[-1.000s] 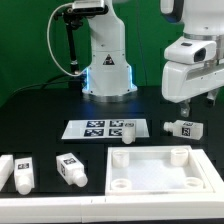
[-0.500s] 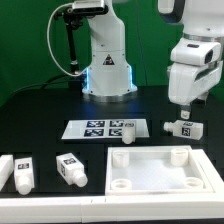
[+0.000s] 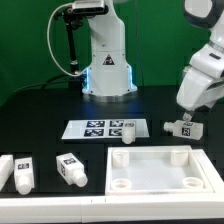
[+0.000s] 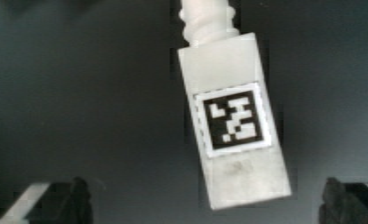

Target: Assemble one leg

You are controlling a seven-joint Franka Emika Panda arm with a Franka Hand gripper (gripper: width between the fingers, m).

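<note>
A leg (image 3: 183,127), a stubby white post with a square tag, lies on the black table at the exterior view's right. My gripper (image 3: 189,111) hangs tilted just above it, open and empty. In the wrist view the same leg (image 4: 231,110) lies lengthwise between my spread fingertips (image 4: 49,203), its tag facing the camera and its round peg end (image 4: 207,20) pointing away from the gripper (image 4: 200,204). Three more legs lie at the exterior view's left: one (image 3: 70,168), one (image 3: 22,172) and one partly cut off at the edge (image 3: 4,167).
The big white square tray-like piece (image 3: 150,185) with corner holes lies in front of the middle. The marker board (image 3: 105,128) lies behind it. The robot base (image 3: 107,60) stands at the back.
The arm has tilted, with the hand now lower and slanted over the right-hand leg. The legs and the tray-like piece have not moved.
</note>
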